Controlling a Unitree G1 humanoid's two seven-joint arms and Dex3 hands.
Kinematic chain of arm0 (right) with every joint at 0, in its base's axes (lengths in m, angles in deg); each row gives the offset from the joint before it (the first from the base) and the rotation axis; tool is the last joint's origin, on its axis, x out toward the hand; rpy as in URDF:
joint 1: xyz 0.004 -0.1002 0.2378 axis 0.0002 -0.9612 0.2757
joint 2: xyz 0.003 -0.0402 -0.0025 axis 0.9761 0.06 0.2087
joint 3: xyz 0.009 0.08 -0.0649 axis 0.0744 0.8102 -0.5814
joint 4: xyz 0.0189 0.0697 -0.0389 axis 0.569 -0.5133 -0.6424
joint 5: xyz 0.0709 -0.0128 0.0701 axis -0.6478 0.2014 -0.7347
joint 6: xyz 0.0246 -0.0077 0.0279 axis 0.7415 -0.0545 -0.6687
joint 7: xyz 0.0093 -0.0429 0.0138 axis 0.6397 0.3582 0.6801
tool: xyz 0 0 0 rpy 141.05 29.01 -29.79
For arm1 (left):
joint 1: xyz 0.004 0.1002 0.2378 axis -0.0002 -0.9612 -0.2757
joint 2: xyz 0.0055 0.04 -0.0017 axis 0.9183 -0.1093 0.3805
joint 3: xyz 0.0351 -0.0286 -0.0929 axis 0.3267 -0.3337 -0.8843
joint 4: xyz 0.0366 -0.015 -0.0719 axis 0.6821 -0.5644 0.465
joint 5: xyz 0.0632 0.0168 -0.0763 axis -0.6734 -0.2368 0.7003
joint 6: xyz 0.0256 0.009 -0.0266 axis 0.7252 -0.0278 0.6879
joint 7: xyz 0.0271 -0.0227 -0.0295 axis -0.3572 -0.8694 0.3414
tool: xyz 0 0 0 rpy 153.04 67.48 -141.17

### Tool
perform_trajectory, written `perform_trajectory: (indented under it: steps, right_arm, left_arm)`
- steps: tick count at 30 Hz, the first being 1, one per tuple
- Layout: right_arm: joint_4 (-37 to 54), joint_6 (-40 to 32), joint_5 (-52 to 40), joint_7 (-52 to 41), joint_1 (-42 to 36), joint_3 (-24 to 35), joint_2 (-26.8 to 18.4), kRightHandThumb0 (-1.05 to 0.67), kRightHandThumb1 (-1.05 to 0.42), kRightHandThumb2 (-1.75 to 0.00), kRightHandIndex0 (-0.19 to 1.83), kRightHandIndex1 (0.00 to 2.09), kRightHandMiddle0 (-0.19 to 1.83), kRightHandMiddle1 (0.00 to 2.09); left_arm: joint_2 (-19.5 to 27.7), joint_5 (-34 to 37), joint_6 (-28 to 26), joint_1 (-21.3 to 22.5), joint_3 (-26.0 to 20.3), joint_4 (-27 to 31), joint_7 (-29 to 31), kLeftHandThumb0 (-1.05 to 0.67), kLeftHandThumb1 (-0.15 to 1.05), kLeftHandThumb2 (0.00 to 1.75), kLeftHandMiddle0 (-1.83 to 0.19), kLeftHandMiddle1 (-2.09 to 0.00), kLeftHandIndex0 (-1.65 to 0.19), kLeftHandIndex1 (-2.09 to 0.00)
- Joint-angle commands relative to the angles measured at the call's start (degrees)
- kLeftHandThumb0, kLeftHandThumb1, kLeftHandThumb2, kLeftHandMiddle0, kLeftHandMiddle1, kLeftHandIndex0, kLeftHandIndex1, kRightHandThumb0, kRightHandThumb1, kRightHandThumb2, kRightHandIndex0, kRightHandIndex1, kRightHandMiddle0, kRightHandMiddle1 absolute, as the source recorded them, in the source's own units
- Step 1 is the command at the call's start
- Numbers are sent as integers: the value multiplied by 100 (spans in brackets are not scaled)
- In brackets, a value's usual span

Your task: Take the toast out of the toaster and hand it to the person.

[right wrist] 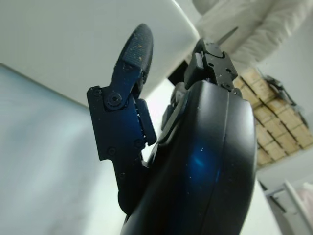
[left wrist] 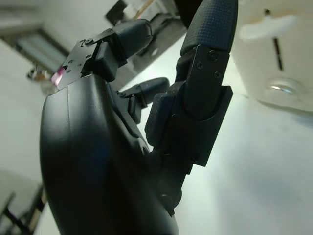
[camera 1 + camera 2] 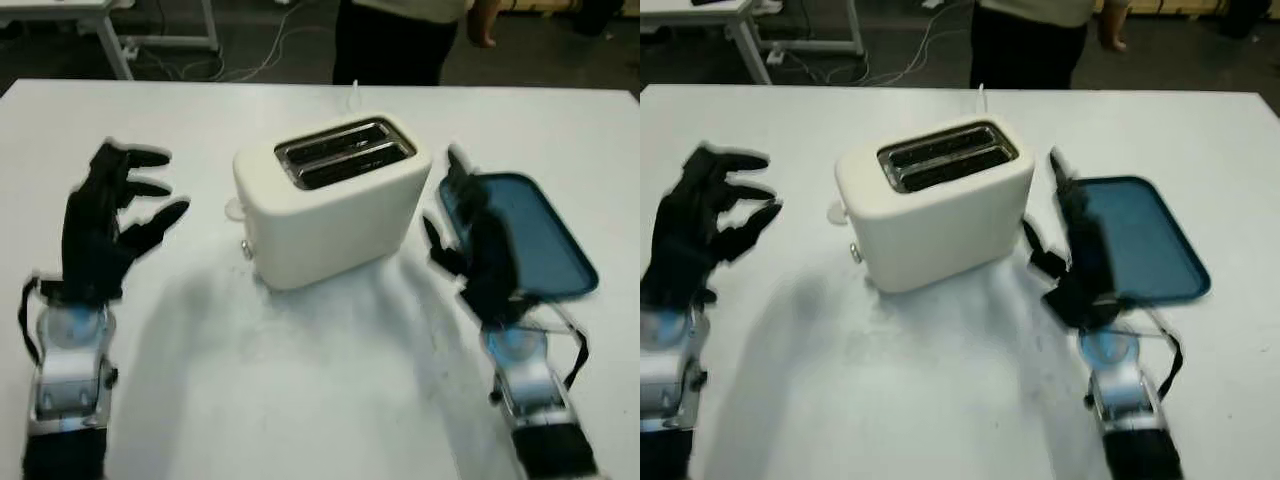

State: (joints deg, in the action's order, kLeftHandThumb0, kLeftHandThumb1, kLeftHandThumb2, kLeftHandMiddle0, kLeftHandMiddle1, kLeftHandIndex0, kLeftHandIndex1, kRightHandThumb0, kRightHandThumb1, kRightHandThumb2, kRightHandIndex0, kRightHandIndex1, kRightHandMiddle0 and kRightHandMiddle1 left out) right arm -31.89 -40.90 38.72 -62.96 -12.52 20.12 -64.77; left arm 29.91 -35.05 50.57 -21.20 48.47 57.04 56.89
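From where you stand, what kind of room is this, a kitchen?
More likely a lab or workshop than a kitchen: the toaster and blue tray sit on a bare white table, with loose floor cables and stacked cardboard boxes behind.

Blue tray [image 3: 540,235] crowds toaster's [image 3: 335,205] right; left open.

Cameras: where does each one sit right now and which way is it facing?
Left eye view: on the head, looking forward and down at the white table; toaster centred, left hand and right hand either side, both open.
Right eye view: same head, a little apart; same scene, blue tray behind the right hand, a person beyond the table.
Left wrist view: beside the left hand's shell, facing the toaster's side.
Right wrist view: beside the right hand's shell, facing the toaster and person.
Shared: all show the toaster.
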Motion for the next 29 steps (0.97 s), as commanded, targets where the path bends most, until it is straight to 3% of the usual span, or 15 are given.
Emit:
perform_trajectory:
  steps: [1, 8, 13, 24, 29]
  right_arm:
    - [327, -132, -60, 131, -293, -23, 258, -51, -92, -84, 4, 0, 6, 0]
    - [211, 23, -92, 314, -703, -188, 860, -44, -92, -86, 2, 0, 1, 0]
    - [-143, -37, -293, 331, -625, -155, 1149, -49, -92, -82, 0, 0, 0, 0]
    - [-141, -248, -209, 354, -622, -134, 1192, -50, -92, -78, 2, 1, 2, 1]
    - [-54, -313, -131, 407, -610, -119, 1193, -50, -92, -78, 2, 1, 2, 1]
  left_arm:
    - [-197, -135, 329, -158, 72, -125, -193, -85, 92, 19, -12, -141, -7, -125]
    - [-571, -321, 982, -296, 351, -934, -388, -87, 92, 19, 0, -137, 0, -118]
    - [-698, -217, 1203, -167, 434, -1434, -337, -91, 92, 17, 0, -129, 0, -115]
    - [-667, -511, 248, -268, 774, -735, -145, -94, 92, 19, 0, -139, -3, -120]
    - [-651, -432, 213, -198, 750, -732, -90, -95, 92, 18, -1, -145, -3, -125]
